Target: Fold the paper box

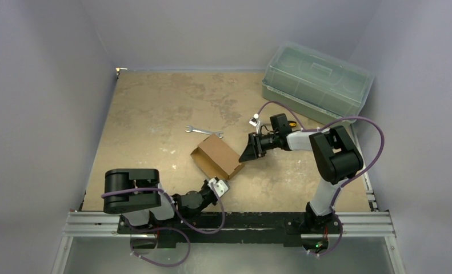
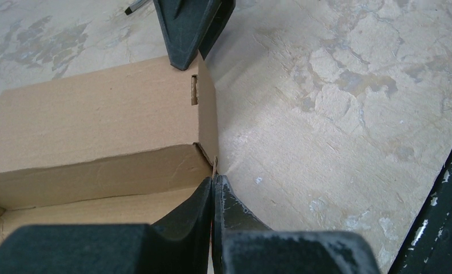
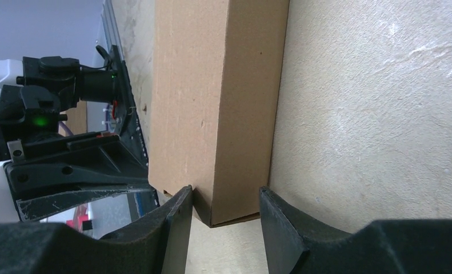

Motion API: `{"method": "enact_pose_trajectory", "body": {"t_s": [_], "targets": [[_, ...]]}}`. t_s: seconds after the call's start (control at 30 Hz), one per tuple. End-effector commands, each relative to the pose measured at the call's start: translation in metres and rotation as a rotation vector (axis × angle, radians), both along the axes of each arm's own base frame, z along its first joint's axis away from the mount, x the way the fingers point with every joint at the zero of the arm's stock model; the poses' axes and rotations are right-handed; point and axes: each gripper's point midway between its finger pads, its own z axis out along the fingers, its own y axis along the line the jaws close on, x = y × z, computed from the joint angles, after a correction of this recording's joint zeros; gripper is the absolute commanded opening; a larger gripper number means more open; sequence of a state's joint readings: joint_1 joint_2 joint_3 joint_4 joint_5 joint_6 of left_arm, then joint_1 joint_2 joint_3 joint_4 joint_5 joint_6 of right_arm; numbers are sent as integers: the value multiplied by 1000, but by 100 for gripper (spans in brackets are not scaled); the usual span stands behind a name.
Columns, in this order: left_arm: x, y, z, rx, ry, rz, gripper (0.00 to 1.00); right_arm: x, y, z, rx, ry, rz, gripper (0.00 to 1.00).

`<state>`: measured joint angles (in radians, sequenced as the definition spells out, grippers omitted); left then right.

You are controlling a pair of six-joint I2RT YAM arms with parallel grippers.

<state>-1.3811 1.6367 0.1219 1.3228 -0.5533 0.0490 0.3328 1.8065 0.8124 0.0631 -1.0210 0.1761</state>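
- The left gripper (image 2: 214, 184) is pressed fully shut at the near corner of the paper box (image 1: 219, 155). A thin sliver of card runs in between its tips, so it seems to pinch a flap edge there. The right gripper (image 3: 226, 205) stands about half open, its jaws straddling the far corner of the same short end, with no firm clamp that I can make out
- The worktop (image 1: 155, 114), a mottled tan board, carries everything, and the paper box sits near its middle
- The plastic bin (image 1: 318, 83), green-tinted and lidded, stands at the far right corner, well apart from the box
- The step in hand looks like seating the flap at that gripped end. It is best done with the right gripper steadying its corner squarely while the left guides the card along its crease, gently, since a hard pull could skew or crush the thin wall
- The box lies flat on a broad face with its long axis on a diagonal from far left to near right. The worked end points near right, and one long side, which looks open, faces near left
- A small wrench (image 1: 203, 131) lies just beside the box's far corner; whether they touch I cannot tell
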Motion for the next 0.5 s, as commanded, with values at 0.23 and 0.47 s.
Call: {"method": "enact_pose_trajectory", "body": {"t_s": [0.23, 0.47], "targets": [[4, 2, 15, -152, 47, 60, 0, 14, -5, -14, -76, -30, -45, 47], [7, 1, 16, -164, 56, 75, 0, 14, -5, -14, -75, -27, -40, 47]]}}
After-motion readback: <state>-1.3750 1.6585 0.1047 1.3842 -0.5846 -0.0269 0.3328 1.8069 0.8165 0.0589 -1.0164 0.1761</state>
